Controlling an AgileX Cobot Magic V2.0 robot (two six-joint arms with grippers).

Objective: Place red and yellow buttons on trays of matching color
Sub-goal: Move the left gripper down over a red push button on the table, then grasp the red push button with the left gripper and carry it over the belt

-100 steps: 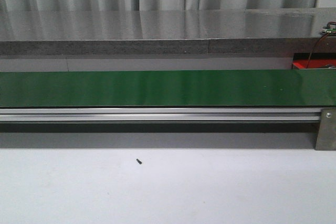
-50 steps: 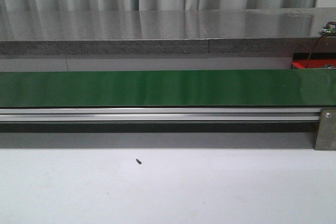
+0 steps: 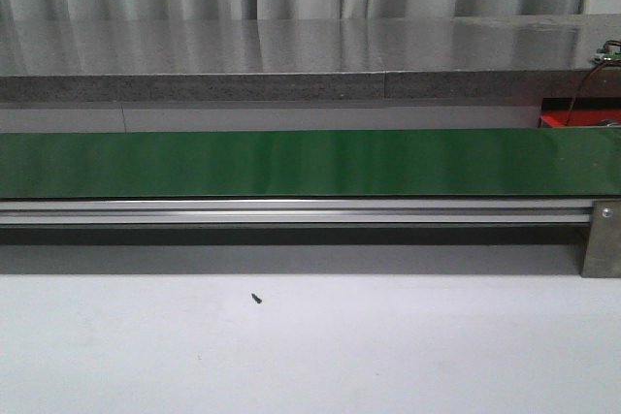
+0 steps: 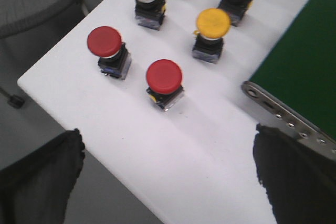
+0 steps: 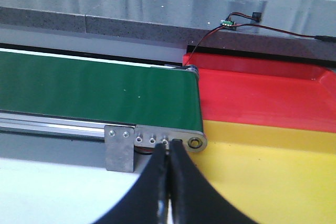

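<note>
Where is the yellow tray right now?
In the right wrist view, the yellow tray sits past the end of the green belt, edge to edge with the red tray on its far side.

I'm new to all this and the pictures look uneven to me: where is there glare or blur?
Front view: soft vertical sheen on the green belt and pale reflections on the grey shelf. Left wrist view: buttons fairly sharp, the dark fingers blurred. Right wrist view: the closed right gripper is out of focus; red tray has a pale glare toward its far right edge, yellow tray looks evenly lit.
</note>
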